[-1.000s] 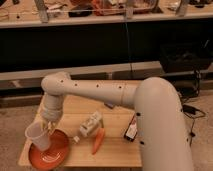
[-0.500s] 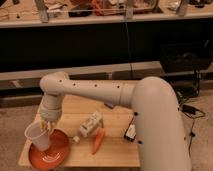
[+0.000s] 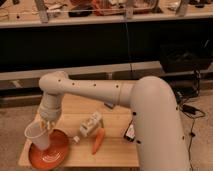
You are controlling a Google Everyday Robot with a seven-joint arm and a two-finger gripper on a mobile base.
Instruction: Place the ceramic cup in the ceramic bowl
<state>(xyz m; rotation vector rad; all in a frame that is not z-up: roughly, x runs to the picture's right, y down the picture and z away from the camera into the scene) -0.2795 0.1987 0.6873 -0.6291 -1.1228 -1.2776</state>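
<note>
Gripper (image 3: 46, 125) hung above the ceramic bowl (image 3: 59, 151), clamped on the rim of the ceramic cup (image 3: 37, 136), which tilted just over the bowl's left side.

Thick cream arm (image 3: 150, 112), small dark dots (image 3: 93, 86)

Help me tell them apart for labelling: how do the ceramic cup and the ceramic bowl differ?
The ceramic cup is white and tapered; the ceramic bowl is orange-red, wide and shallow. The cup is much smaller than the bowl. The cup hangs tilted in the hand, which grips its rim above the bowl's left side; the bowl rests flat on the table. Both are round, open-topped vessels.
</note>
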